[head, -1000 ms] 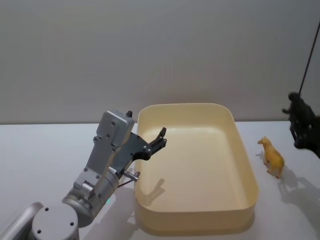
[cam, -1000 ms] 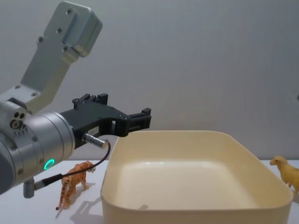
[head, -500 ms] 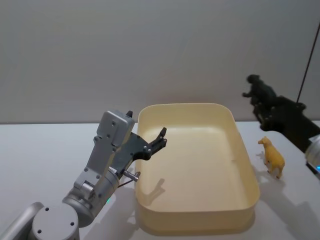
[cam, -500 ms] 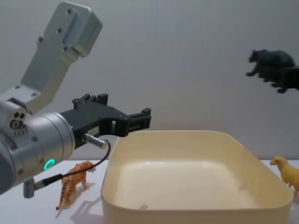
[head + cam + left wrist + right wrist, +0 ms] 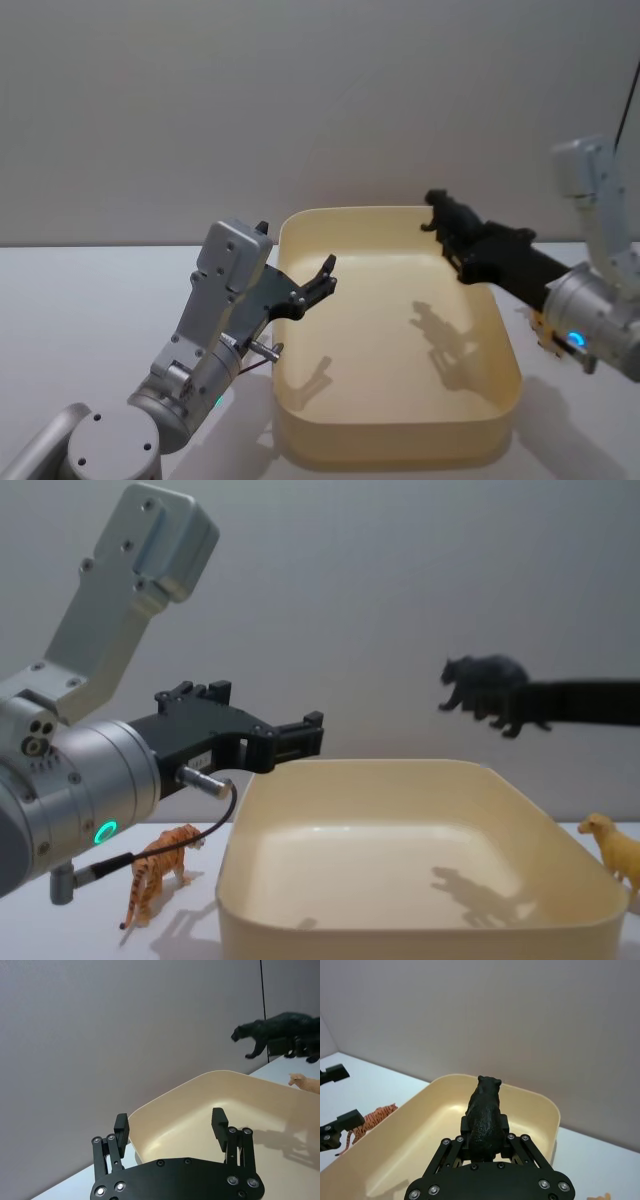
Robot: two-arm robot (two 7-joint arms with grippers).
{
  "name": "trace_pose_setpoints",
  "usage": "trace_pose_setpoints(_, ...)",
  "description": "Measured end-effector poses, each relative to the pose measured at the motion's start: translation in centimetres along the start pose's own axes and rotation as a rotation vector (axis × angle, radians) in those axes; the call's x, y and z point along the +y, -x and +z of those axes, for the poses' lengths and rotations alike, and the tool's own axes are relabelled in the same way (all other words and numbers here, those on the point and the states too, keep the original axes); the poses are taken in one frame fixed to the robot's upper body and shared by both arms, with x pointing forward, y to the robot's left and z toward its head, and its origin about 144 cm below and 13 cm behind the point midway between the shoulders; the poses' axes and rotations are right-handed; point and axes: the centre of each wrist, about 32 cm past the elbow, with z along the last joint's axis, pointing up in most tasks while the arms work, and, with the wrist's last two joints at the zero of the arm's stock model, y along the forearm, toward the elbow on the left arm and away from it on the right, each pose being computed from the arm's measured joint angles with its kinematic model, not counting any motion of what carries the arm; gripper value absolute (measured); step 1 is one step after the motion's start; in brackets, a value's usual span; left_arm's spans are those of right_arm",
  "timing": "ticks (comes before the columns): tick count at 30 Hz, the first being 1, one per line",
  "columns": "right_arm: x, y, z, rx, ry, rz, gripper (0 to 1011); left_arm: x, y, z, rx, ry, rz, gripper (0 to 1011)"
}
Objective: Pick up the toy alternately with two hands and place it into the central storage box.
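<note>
My right gripper [image 5: 455,235] is shut on a black toy animal [image 5: 447,214], holding it in the air above the far right part of the central storage box [image 5: 400,440], a large cream-yellow tub. The toy's shadow falls on the box floor. From the chest the toy [image 5: 480,680] hangs well above the box rim [image 5: 400,765]. In the right wrist view the toy [image 5: 485,1107] sits upright between the fingers. My left gripper [image 5: 325,275] hovers open over the box's left rim, holding nothing; its fingers [image 5: 121,1125] stand wide apart.
An orange striped tiger [image 5: 160,865] stands on the white table left of the box, under my left arm. A yellow animal [image 5: 615,850] stands on the table right of the box. A plain grey wall runs behind the table.
My right gripper has carried the black toy leftward and lower, from the right edge of view to above the box. The left arm has stayed still.
</note>
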Motion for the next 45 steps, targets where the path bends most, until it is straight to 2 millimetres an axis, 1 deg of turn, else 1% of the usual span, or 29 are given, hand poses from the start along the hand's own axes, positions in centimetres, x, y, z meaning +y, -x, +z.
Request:
trace_pose_setpoints(3,0.7,0.3,-0.2,0.002,0.029,0.006,280,0.0,0.0,0.0,0.0,0.0,0.0,1001)
trace_pose_setpoints(5,1.2,0.5,-0.3,0.002,0.047,0.01,299,0.0,0.0,0.0,0.0,0.0,0.0,1002)
trace_pose_setpoints(6,1.3,0.5,-0.3,0.003,0.051,0.011,350,0.0,0.0,0.0,0.0,0.0,0.0,1002)
trace_pose_setpoints(8,1.6,0.7,-0.4,0.003,0.065,0.014,392,0.0,0.0,0.0,0.0,0.0,0.0,1002)
trace_pose_setpoints(9,1.7,0.7,-0.4,0.003,0.07,0.015,450,0.0,0.0,0.0,0.0,0.0,0.0,1002)
trace_pose_setpoints(10,1.8,0.8,-0.4,0.003,0.073,0.016,460,0.0,0.0,0.0,0.0,0.0,0.0,1002)
trace_pose_setpoints(12,1.9,0.8,-0.5,0.003,0.079,0.018,511,0.0,0.0,0.0,0.0,0.0,0.0,1002)
trace_pose_setpoints(13,2.1,0.9,-0.5,0.002,0.085,0.019,572,0.0,0.0,0.0,0.0,0.0,0.0,1002)
trace_pose_setpoints(15,2.2,1.0,-0.5,0.003,0.091,0.02,605,0.0,0.0,0.0,0.0,0.0,0.0,1002)
trace_pose_setpoints(17,2.4,1.1,-0.6,0.003,0.101,0.022,709,0.0,0.0,0.0,0.0,0.0,0.0,1002)
trace_pose_setpoints(20,2.6,1.1,-0.6,0.003,0.105,0.023,766,0.0,0.0,0.0,0.0,0.0,0.0,1002)
trace_pose_setpoints(22,2.6,1.2,-0.6,0.003,0.109,0.024,841,0.0,0.0,0.0,0.0,0.0,0.0,1002)
trace_pose_setpoints(23,2.7,1.2,-0.6,0.003,0.11,0.024,850,0.0,0.0,0.0,0.0,0.0,0.0,1002)
trace_pose_setpoints(24,2.6,1.2,-0.6,0.003,0.11,0.024,910,0.0,0.0,0.0,0.0,0.0,0.0,1002)
trace_pose_setpoints(28,2.2,0.9,-0.6,0.001,0.108,0.013,985,0.0,0.0,0.0,0.0,0.0,0.0,1002)
trace_pose_setpoints(29,2.1,0.8,-0.6,0.001,0.108,0.009,1001,0.0,0.0,0.0,0.0,0.0,0.0,1002)
trace_pose_setpoints(33,1.2,0.4,-0.5,0.005,0.106,-0.02,1001,0.0,0.0,0.0,0.0,0.0,0.0,1002)
trace_pose_setpoints(41,-1.7,-0.8,-0.3,0.015,0.11,-0.104,1001,0.0,0.0,0.0,0.0,0.0,0.0,1002)
trace_pose_setpoints(42,-2.3,-1.1,-0.2,0.014,0.111,-0.119,1001,0.0,0.0,0.0,0.0,0.0,0.0,1002)
trace_pose_setpoints(45,-3.1,-1.3,-0.2,0.016,0.116,-0.14,1001,0.0,0.0,0.0,0.0,0.0,0.0,1002)
